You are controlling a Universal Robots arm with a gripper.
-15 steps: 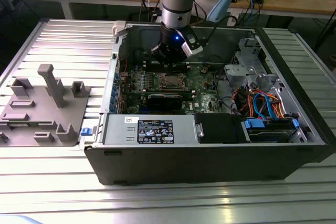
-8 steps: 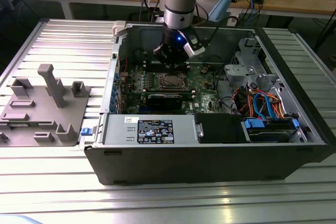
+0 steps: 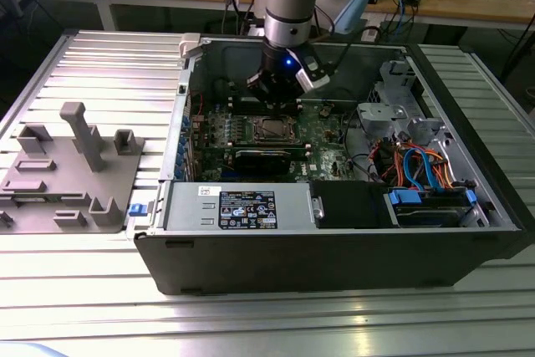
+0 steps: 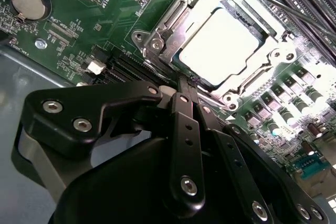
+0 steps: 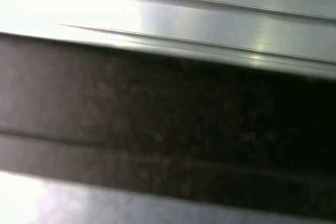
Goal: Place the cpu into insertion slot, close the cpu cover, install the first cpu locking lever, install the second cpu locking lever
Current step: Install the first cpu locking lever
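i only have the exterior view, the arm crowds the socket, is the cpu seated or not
observer: In the second wrist view the cpu lies flat and level on the board, silvery top facing up.
operator: and the cover, up or down
observer: The cpu cover lies flat around the cpu, whose top shows through its window.
operator: where's the end effector tip
observer: The end effector tip sits right at the cover's outer edge, not over the cpu.

Ribbed metal surface [image 5: 210, 14]; dark band [image 5: 168, 124]
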